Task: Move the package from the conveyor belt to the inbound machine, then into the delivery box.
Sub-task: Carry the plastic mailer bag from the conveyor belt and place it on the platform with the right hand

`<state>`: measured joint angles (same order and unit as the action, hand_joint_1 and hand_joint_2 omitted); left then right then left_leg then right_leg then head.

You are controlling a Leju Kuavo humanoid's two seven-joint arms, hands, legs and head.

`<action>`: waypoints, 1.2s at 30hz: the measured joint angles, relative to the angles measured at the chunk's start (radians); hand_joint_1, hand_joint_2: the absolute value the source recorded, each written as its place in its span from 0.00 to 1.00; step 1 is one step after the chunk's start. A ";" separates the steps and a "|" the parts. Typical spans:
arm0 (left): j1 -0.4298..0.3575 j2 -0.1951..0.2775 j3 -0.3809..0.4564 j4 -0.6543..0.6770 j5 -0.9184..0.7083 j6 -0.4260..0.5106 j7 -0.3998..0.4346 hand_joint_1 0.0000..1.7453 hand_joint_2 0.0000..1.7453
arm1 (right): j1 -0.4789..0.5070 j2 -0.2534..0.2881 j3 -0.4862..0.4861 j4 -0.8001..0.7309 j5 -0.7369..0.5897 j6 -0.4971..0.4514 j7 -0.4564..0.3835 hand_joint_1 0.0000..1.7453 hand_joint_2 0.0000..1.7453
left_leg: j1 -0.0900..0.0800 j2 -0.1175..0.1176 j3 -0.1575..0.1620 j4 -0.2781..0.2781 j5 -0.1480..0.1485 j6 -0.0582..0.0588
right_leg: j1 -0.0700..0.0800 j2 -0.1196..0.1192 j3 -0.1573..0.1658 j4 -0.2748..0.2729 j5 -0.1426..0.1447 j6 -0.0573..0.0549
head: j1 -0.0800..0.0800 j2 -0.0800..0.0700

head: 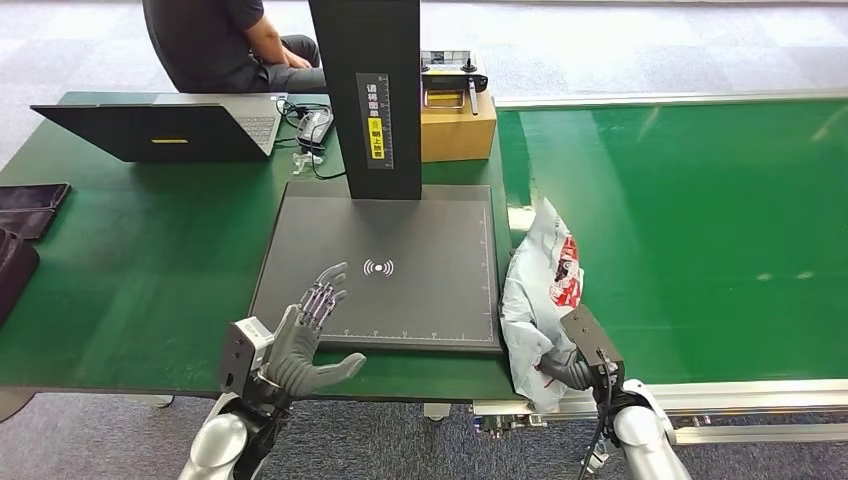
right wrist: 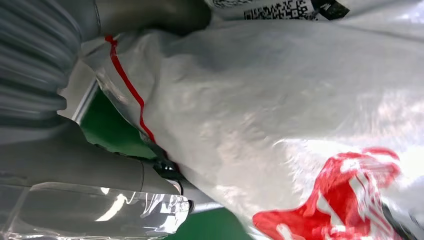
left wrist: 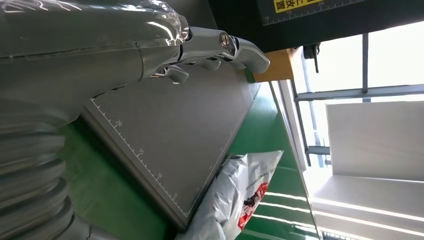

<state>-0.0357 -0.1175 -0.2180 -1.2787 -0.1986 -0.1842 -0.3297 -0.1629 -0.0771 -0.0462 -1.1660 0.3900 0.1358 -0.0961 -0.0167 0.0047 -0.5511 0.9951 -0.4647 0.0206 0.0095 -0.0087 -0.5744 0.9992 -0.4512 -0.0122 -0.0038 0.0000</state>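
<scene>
One package (head: 540, 290) — gripped low by right hand (head: 570, 368) fingers (right wrist: 165, 170) — stands upright.

My left hand (head: 305, 340) is out in front of me, palm down, with the fingers (head: 322, 295) spread and stretched forward and the thumb stuck out to the side. It holds nothing. In the left wrist view the fingers (left wrist: 235, 47) reach out straight. My left arm comes up from below, bent at the wrist. My right hand (head: 572, 368) sits lower and off to the right, its thumb (right wrist: 150, 15) and fingers closed on the white bag (head: 540, 300) I am holding.
</scene>
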 joint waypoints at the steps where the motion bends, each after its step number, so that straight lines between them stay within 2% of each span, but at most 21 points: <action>1: 0.002 0.000 0.000 -0.004 0.001 0.001 -0.001 0.00 1.00 | 0.001 0.000 0.001 -0.004 -0.002 -0.004 -0.029 1.00 1.00 | 0.000 0.000 0.000 0.000 0.000 0.000 | 0.000 0.000 0.000 0.000 0.000 0.000 | 0.000 0.000; 8: 0.009 -0.002 0.008 -0.016 0.002 -0.002 -0.012 0.00 1.00 | 0.015 0.000 0.008 -0.040 -0.008 -0.024 -0.162 1.00 1.00 | 0.000 0.000 -0.001 0.000 0.000 0.000 | 0.000 0.000 -0.001 0.000 0.000 0.000 | 0.000 0.000; 18: 0.007 -0.007 0.023 -0.016 -0.001 -0.008 -0.028 0.00 1.00 | 0.032 0.000 0.001 -0.076 -0.011 -0.082 -0.226 1.00 1.00 | 0.000 0.000 -0.001 0.000 0.000 0.000 | 0.000 0.000 -0.002 0.000 0.000 0.000 | 0.000 0.000; 22: 0.006 -0.009 0.024 -0.016 -0.001 -0.007 -0.030 0.00 1.00 | 0.039 0.001 -0.013 -0.090 0.000 -0.148 -0.242 1.00 1.00 | 0.000 0.000 -0.002 0.000 0.000 0.000 | 0.000 0.000 -0.002 0.000 0.000 0.000 | 0.000 0.000; 31: 0.006 -0.014 0.027 -0.016 -0.006 -0.006 -0.032 0.00 1.00 | 0.062 0.006 -0.039 -0.180 0.091 -0.362 -0.277 1.00 1.00 | 0.000 0.000 -0.002 0.000 0.000 0.000 | 0.000 0.000 -0.002 0.000 0.000 0.000 | 0.000 0.000; 36: 0.004 -0.015 0.028 -0.016 -0.011 -0.010 -0.038 0.00 1.00 | 0.070 0.006 -0.039 -0.276 0.161 -0.388 -0.294 1.00 1.00 | 0.000 0.000 -0.002 0.000 0.000 0.000 | 0.000 0.000 -0.002 0.000 0.000 0.000 | 0.000 0.000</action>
<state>-0.0315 -0.1323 -0.1900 -1.2950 -0.2093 -0.1947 -0.3678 -0.0929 -0.0714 -0.0848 -1.4422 0.5509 -0.2518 -0.3901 -0.0168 0.0047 -0.5534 0.9951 -0.4648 0.0206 0.0093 -0.0087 -0.5768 0.9992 -0.4514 -0.0122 -0.0039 0.0000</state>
